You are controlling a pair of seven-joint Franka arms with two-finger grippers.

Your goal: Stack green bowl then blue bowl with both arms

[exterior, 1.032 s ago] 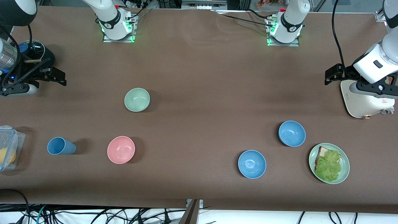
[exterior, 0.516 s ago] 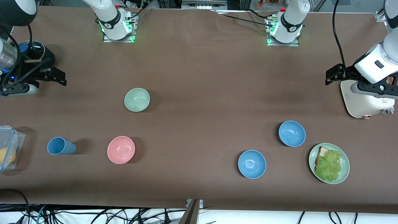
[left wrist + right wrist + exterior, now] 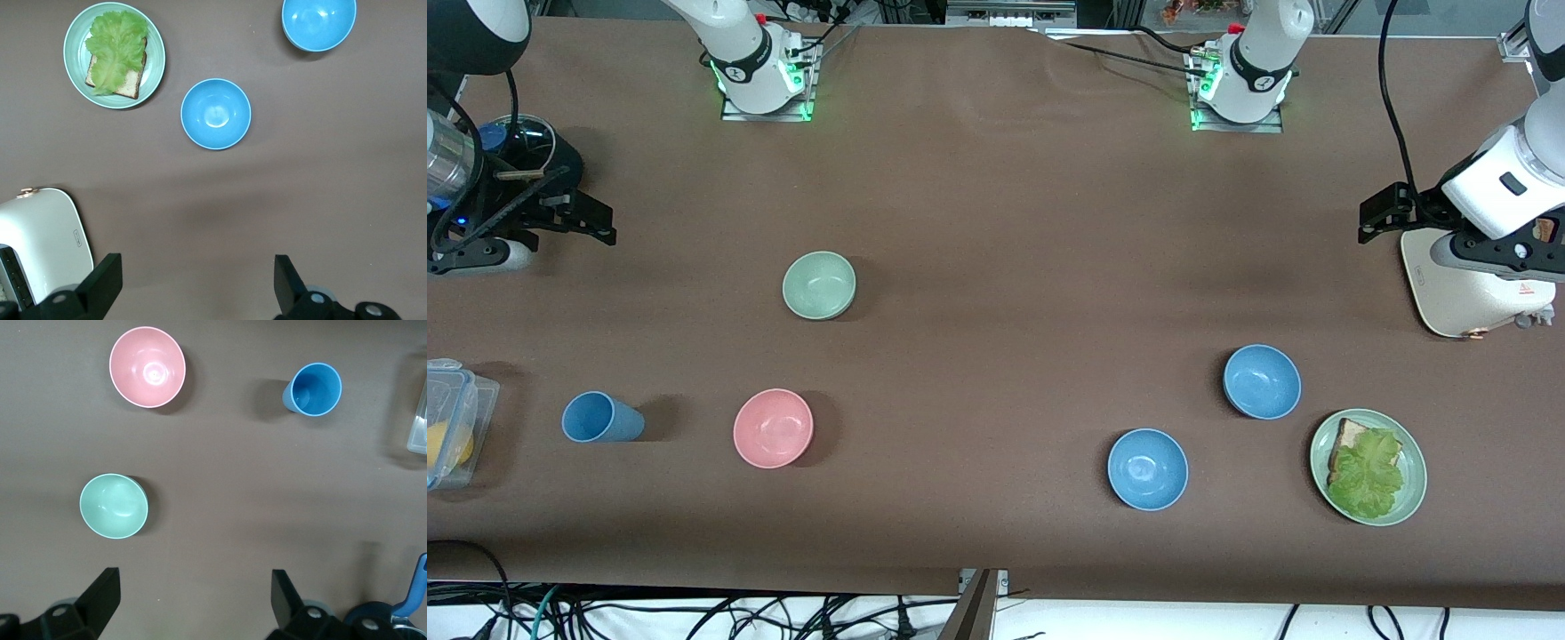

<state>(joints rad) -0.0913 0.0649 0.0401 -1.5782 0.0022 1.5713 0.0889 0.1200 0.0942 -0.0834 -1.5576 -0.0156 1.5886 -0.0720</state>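
Note:
The green bowl (image 3: 819,284) sits upright toward the right arm's end of the table and also shows in the right wrist view (image 3: 113,505). Two blue bowls stand toward the left arm's end: one (image 3: 1262,381) (image 3: 216,113) beside the green plate, the other (image 3: 1148,468) (image 3: 319,23) nearer the front camera. My left gripper (image 3: 1383,213) (image 3: 195,270) is open and empty, up in the air beside the toaster. My right gripper (image 3: 591,222) (image 3: 193,583) is open and empty, up over the table's edge at its own end.
A pink bowl (image 3: 773,428) and a blue cup (image 3: 600,417) stand nearer the front camera than the green bowl. A green plate (image 3: 1409,498) bears bread and lettuce. A white toaster (image 3: 1467,293), a clear plastic box (image 3: 454,418) and a black appliance (image 3: 529,151) stand at the table's ends.
Nothing has moved.

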